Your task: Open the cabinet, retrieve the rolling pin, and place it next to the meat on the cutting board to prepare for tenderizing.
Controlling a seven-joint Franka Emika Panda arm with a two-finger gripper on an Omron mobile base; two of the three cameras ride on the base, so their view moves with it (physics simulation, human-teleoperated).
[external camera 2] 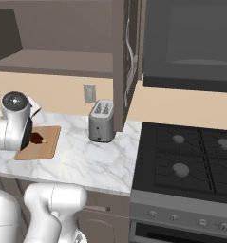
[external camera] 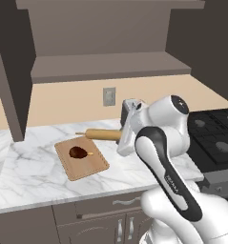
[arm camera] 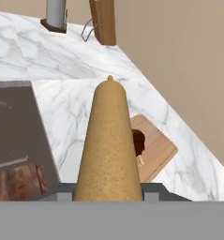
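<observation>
marble counter: the rolling pin is clamped in the gripper, held high near the cutting board. if released early, a roll against the meat is judged likely.

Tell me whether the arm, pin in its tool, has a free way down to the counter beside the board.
Probably yes. The pin hangs high, in front of the meat; the meat sits on the board.

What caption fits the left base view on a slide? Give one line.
Claw holding the rolling pin above the marble counter, near the cutting board with the meat.
</observation>
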